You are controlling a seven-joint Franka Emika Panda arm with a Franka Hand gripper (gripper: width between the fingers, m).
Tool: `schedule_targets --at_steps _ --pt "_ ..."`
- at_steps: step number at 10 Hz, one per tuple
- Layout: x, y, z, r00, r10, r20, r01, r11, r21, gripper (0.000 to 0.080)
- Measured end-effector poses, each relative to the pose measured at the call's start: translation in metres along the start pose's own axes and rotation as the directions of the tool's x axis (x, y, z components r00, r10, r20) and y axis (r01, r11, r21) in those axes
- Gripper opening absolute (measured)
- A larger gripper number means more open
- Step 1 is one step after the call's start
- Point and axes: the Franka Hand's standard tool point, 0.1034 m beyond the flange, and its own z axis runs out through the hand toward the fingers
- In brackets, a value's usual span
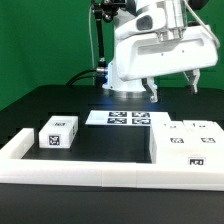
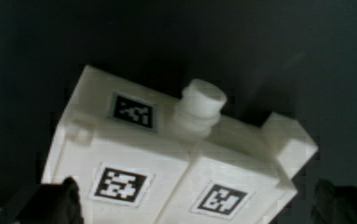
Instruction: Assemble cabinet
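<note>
The large white cabinet body lies on the black table at the exterior view's right, with tagged panels on top. In the wrist view it fills the middle, with several tags and a small round peg. A smaller white tagged cabinet block sits at the exterior view's left. My gripper hangs open and empty well above the large body. In the wrist view the gripper has its dark fingertips wide apart on either side of the body, and they touch nothing.
The marker board lies flat at the table's middle, in front of the arm's base. A long low white rail runs along the front edge and turns back at the exterior view's left. A green wall stands behind.
</note>
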Motion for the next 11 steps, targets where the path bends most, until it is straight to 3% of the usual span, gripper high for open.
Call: schedule_targets --at_steps 1,5,7,8,9,11 --pt "0.001 0.003 0.001 0.995 0.096 -0.004 -0.096 0.995 0.016 0.0649" --pt "0.001 0.001 0.002 0.988 0.156 -0.002 -0.156 0.988 0.020 0.0649" --pt "0.006 -0.026 0.005 0.952 0.307 -0.003 -0.307 0.952 0.015 0.0649" --pt "0.006 -0.028 0.009 0.953 0.300 -0.043 -0.300 0.954 0.005 0.0649" --pt "0.000 -0.018 0.015 0.946 0.312 -0.082 -0.314 0.950 -0.001 0.0649" --pt "0.000 -0.021 0.015 0.949 0.307 -0.066 -0.307 0.952 0.001 0.0649"
